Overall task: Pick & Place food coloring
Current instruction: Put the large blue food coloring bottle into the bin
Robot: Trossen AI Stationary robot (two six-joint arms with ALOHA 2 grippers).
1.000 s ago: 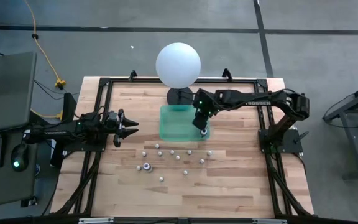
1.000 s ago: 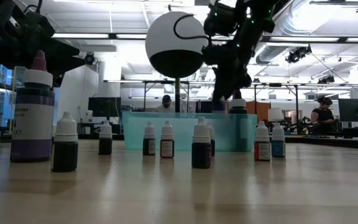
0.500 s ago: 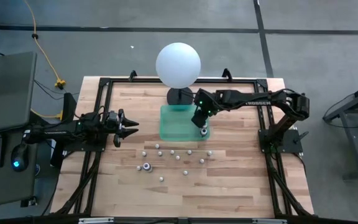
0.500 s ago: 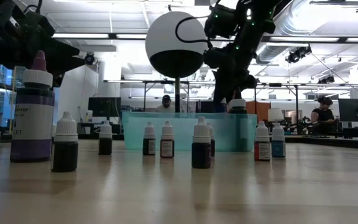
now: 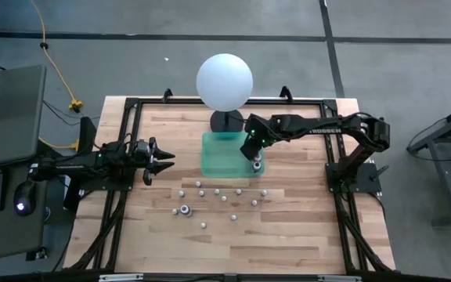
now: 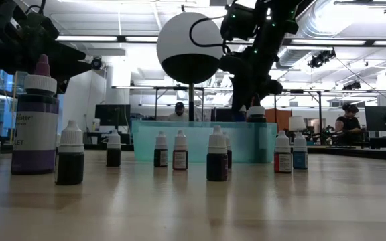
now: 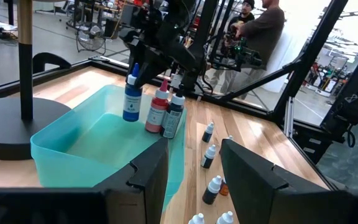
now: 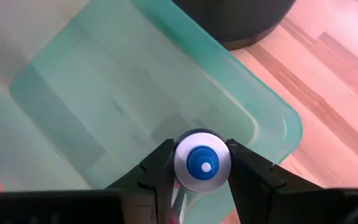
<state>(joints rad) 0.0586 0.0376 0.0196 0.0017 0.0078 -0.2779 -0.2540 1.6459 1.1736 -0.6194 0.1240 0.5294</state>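
While the right gripper [image 8: 199, 163] stays clamped on a blue-tipped food coloring bottle [image 8: 202, 165], it has held its place over the green bin [image 5: 219, 157]. The left gripper [image 5: 163, 159] waits, fingers parted. "TROSSEN" marks the right arm [image 5: 319, 124].

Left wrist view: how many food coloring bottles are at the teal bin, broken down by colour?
Blue bottle: 1
Red bottle: 1
Dark bottle: 1
Total: 3, grouped at one corner of the teal bin
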